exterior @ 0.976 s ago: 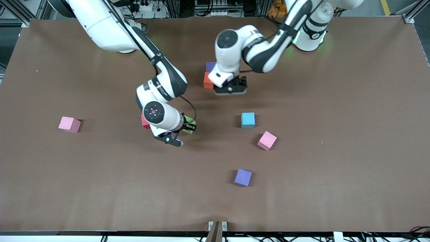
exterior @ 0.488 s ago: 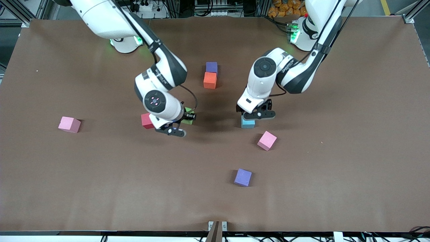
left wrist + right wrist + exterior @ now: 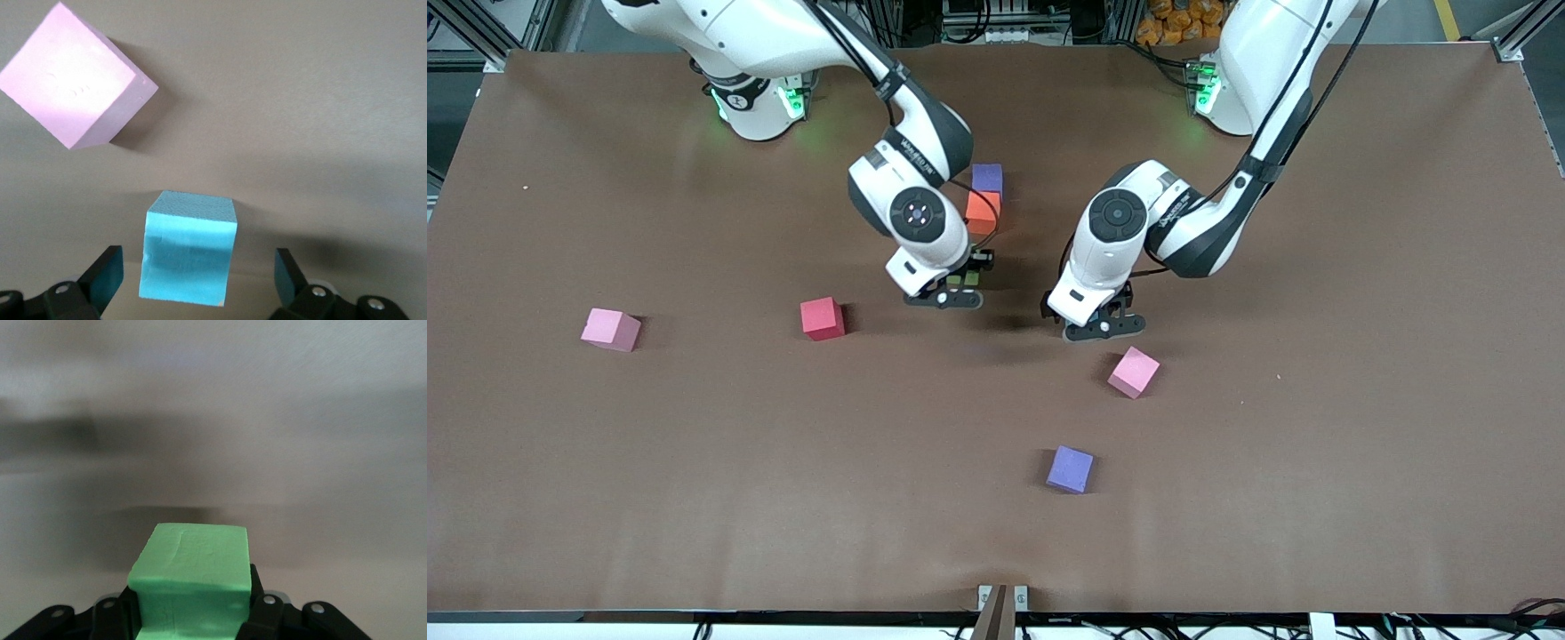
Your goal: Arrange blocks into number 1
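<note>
Blocks for the figure are scattered across the table (image 3: pixel 1316 489): a purple block (image 3: pixel 987 178) and an orange block (image 3: pixel 982 212) sit touching in a short column at upper centre of the front view, the orange one nearer the camera. A red block (image 3: pixel 822 317) lies at centre left, a second purple block (image 3: pixel 1070 468) low in the frame just past centre, and two pink cubes (image 3: pixel 1134 372) (image 3: pixel 610 329) lie apart.

The right gripper (image 3: pixel 947 293), just below the orange block in the frame, is pinching the green block (image 3: pixel 190 580) and carries it clear of the table; in the right wrist view the block fills the gap between the fingers.

The left gripper (image 3: pixel 1098 327) is low at centre of the frame, just above the nearer pink cube, with its jaws spread wide. The left wrist view shows the light blue block (image 3: pixel 189 257) on the table between the fingers (image 3: pixel 107 277), not touching either.

As I judge it, two steps run together: green is on its way to extend the purple-orange column, and blue is about to be picked. Next, the right arm should set green down square against the orange block's near face, in line with the column; the left should lower, centre on blue and close without nudging the pink cube
</note>
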### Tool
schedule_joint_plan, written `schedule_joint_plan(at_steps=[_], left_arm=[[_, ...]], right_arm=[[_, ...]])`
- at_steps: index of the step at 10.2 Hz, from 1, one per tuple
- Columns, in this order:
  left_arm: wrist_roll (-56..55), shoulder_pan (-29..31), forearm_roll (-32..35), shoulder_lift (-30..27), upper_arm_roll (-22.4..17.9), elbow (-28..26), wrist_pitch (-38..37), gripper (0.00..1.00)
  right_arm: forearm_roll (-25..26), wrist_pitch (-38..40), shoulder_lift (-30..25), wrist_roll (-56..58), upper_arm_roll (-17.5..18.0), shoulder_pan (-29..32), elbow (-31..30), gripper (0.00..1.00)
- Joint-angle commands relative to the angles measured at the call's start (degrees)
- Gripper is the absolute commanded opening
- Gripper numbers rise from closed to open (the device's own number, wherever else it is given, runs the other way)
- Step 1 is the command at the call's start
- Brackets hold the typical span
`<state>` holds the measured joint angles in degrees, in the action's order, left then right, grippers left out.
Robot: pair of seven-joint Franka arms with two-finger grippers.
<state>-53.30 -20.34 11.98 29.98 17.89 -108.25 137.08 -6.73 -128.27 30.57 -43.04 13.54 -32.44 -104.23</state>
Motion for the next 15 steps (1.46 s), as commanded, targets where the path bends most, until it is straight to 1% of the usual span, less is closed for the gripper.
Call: schedule_joint_plan(at_steps=[1,5,6,7,8,11,12,13,14,15], left_arm=[[-1.28,0.39,-0.03,1.83,0.13,1.03,-0.24,1.00],[-1.28,0.22,0.06,4.11,-0.05,2.34,-0.15,1.00],[-1.19,0.22,0.06,4.73,-0.14,2.95,-0.15,0.85],[-0.67,0.22,0.15,4.74,-0.22,2.96,-0.15,0.28],[-0.49,0.22,0.15,4.74,-0.31,3.05,-0.15,0.00],[-0.31,0.57,0.15,3.95,-0.31,3.13,-0.15,0.00],[-0.23,1.00,0.15,3.68,-0.31,3.57,-0.24,0.00],[-0.31,1.01,0.15,2.90,-0.31,3.75,-0.41,0.00],[-0.49,1.01,0.15,2.28,-0.23,3.75,-0.50,0.00],[-0.66,0.75,0.06,1.84,-0.23,3.75,-0.50,0.00]], right_arm=[[-0.22,-5.84,-0.35,-2.05,0.69,-1.31,-4.22,0.00],[0.13,-6.03,-0.08,-4.33,2.10,-1.49,-5.54,0.00],[0.22,-6.03,-0.08,-4.51,2.28,-1.57,-5.80,0.00],[0.22,-6.11,-0.08,-4.77,2.63,-1.66,-6.07,0.00],[0.22,-6.90,-0.08,-5.39,2.72,-1.66,-6.68,0.00],[0.31,-7.70,0.27,-5.57,3.16,-1.66,-7.47,0.00],[0.31,-7.70,0.45,-5.57,3.16,-1.66,-7.48,0.15],[0.31,-7.78,0.54,-5.65,3.16,-1.66,-7.39,0.76],[0.31,-7.70,0.54,-6.35,3.16,-1.57,-7.39,1.00],[0.31,-7.52,0.45,-6.27,3.16,-1.49,-7.21,1.00]])
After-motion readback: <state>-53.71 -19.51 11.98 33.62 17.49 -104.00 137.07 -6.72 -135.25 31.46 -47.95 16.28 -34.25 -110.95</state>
